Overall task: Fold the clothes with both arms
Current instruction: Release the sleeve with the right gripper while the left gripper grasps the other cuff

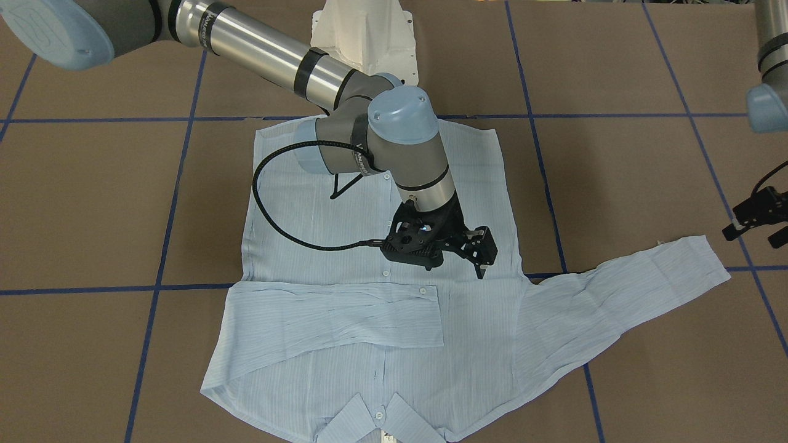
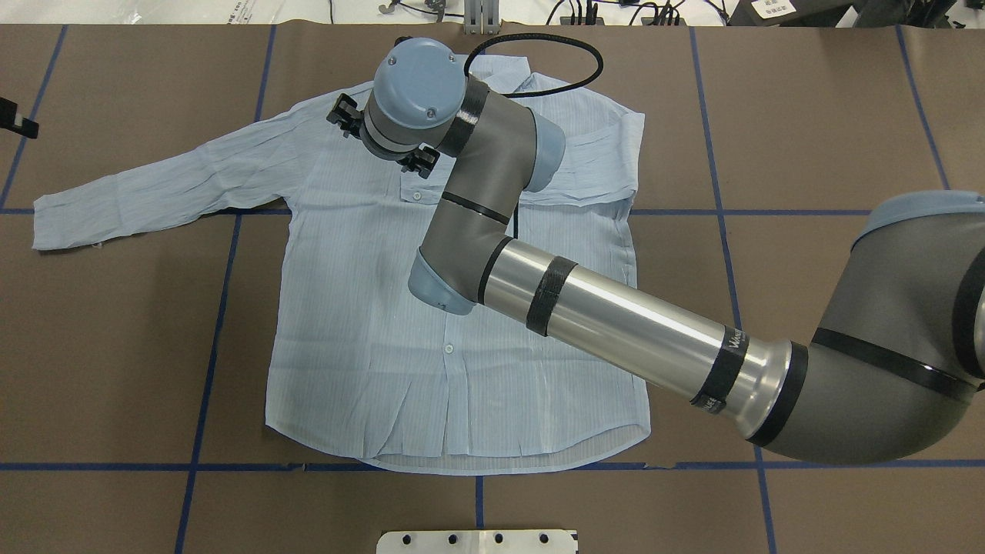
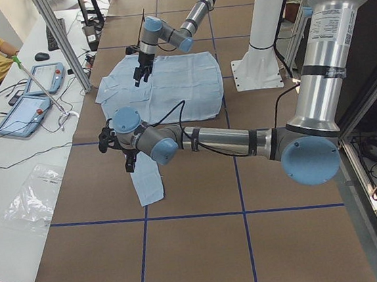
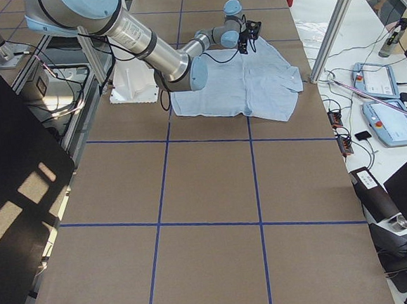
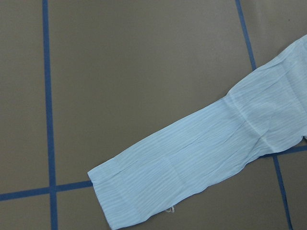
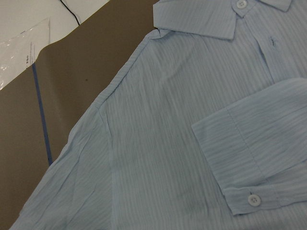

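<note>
A: Arms, quick?

B: R arm [image 1: 258, 46]: silver tube, dk grey joints, pale blue caps [image 1: 403, 114] w/ small screws, black bands, white lettering. L arm [image 1: 771, 31]: same build.

A: Cables? Tools?

B: Black braided cable [image 1: 265, 203] at R wrist. R tool [image 1: 486, 266] & L tool [image 1: 752, 235]: black, 2 fingers each. Pedestal base [image 1: 363, 37]: white.

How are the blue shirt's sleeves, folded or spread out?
One of each. One sleeve lies folded across the front of the shirt; the other sleeve is spread flat on the table.
</note>
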Available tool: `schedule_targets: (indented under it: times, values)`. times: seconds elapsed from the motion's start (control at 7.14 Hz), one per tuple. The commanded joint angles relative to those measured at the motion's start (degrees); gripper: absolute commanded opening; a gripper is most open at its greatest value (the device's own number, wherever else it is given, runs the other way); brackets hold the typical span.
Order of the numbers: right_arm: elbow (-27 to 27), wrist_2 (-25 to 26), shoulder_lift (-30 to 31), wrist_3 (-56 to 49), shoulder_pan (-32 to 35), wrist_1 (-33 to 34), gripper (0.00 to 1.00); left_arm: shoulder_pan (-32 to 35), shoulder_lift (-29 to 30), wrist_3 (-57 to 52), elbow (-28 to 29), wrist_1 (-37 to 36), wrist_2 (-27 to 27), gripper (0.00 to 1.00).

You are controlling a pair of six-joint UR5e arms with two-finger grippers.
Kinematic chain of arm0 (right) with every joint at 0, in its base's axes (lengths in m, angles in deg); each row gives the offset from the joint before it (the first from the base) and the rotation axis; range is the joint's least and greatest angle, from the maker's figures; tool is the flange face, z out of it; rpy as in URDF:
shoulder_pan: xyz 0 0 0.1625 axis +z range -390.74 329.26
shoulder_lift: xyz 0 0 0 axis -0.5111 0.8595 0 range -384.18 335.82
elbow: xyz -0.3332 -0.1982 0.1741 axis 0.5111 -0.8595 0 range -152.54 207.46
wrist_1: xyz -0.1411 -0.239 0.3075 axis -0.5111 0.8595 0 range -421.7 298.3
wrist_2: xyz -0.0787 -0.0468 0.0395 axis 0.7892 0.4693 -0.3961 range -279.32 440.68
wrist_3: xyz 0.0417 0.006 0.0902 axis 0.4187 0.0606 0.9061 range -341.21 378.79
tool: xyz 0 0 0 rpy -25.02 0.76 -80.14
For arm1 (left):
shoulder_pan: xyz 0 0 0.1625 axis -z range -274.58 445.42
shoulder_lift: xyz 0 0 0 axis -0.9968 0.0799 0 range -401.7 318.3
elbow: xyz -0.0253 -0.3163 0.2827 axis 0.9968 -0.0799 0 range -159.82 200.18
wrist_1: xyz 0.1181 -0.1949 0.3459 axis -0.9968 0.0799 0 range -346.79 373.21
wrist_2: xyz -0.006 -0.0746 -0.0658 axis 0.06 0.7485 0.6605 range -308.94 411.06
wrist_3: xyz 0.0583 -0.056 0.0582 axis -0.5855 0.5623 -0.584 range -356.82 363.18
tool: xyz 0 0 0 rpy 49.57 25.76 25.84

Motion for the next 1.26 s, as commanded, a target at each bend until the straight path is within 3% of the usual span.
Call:
schedule_targets:
  times: [0.0, 0.28, 0.42, 0.7, 1.12]
  values:
    - [13.31, -2.68, 4.11, 0.11, 1.02, 10.85, 0.98, -6.04, 0.73, 6.83, 3.86, 4.53, -4.23, 1.0]
    - [25.21, -5.42, 13.33, -0.33, 3.48, 12.06, 0.98, -6.14, -1.19, 5.7, 8.87, 6.72, -4.49, 0.98]
    - [27.87, -5.51, 16.94, -0.77, 4.02, 11.71, 0.98, -6.14, -3.38, 2.74, 13.25, 14.74, -6.06, 0.97]
    - [29.38, -5.34, 18.64, -1.12, 4.11, 11.79, 0.98, -6.4, -4.19, 17.28, 13.9, 17.01, -6.25, 0.97]
    - [33.78, -5.17, 22.16, -1.13, 4.02, 11.79, 0.98, -7.01, -7.18, 25.26, 14.26, 20.8, -6.25, 0.97]
